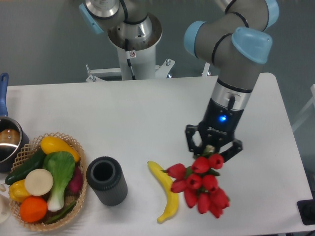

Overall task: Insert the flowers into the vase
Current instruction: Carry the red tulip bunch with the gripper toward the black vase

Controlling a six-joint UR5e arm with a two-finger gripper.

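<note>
The flowers (201, 184), a bunch of red tulip buds, are held in the air above the front right of the table, right of the banana. My gripper (211, 149) is directly over the stem end of the bunch, its fingers closed around the stems, which are mostly hidden. The buds spread out below and in front of the gripper. The vase (106, 180), a dark ribbed cylinder with an open round mouth, stands upright well to the left of the gripper, between the basket and the banana.
A yellow banana (167, 194) lies between the vase and the flowers. A wicker basket (74, 142) of vegetables and fruit stands at the front left. A blue-handled metal pot (6, 142) is at the left edge. The arm's base (133, 34) is at the back.
</note>
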